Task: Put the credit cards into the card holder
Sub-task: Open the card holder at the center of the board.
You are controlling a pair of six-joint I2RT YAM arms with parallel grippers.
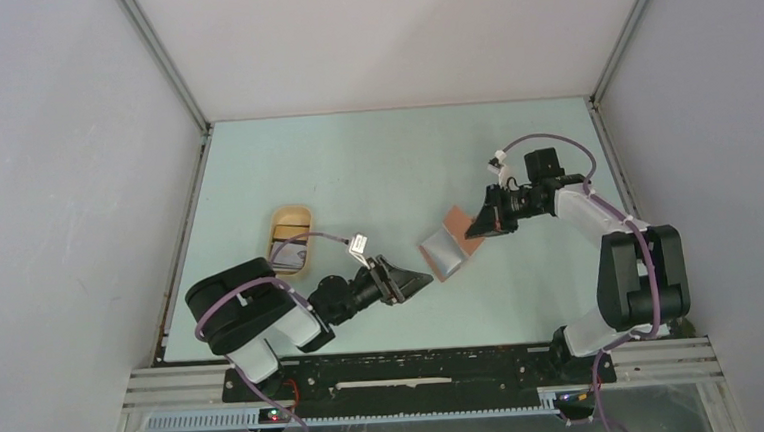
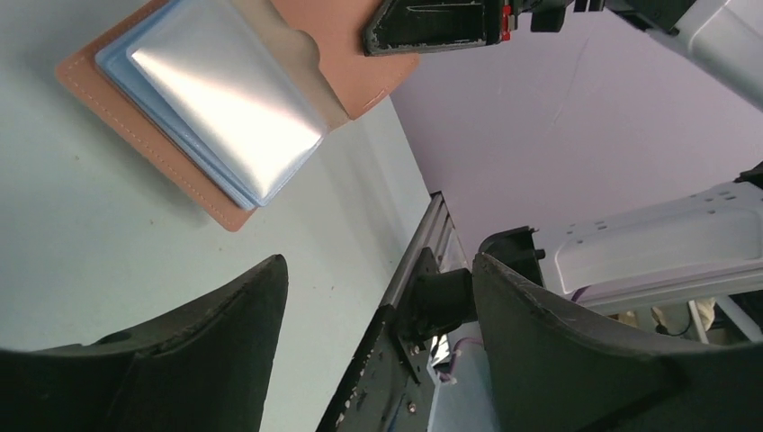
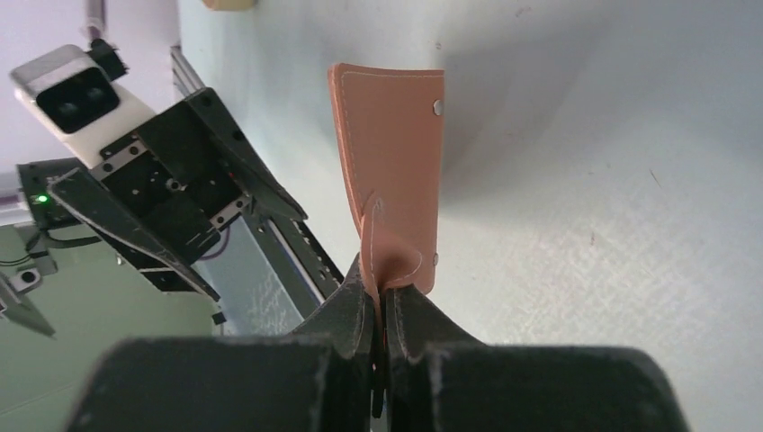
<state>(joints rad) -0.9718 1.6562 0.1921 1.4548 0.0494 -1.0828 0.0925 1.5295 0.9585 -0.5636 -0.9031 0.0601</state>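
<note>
The card holder [image 1: 445, 250] was held opened out above the desk [image 1: 375, 166], between the two claws. Its reddish-brown leather back was down and its grey-blue, shiny sleeves [image 2: 225, 99] faced up. One leather flap [image 3: 391, 153] stood up from the tips of the right claw [image 1: 477, 228]. That claw's fingers were pressed together on the flap's rounded tab, pinching the leather [image 3: 380, 279]. A small metal stud [image 3: 438, 106] showed near the flap's far edge, above the grip in the right wrist view.

The left claw [image 1: 417, 282] hung on the opposite side of the holder from the right claw, with its tips just beside the holder's near corner. Its two dark fingers [image 2: 225, 342] stood wide apart with nothing between them. In the left wrist view the holder lay ahead of these fingers and to one side, clear of both. I could not tell from the overhead view whether the tips touched the leather. The right claw's black finger reached in over the flap, beyond the holder.

Behind the left claw, past its wrist and well apart from the holder, a pale tan oval tray [image 1: 290, 214] sat on the desk. A purple cable [image 1: 304, 240] from the left arm crossed over it. What the tray held was too small to make out.
</note>
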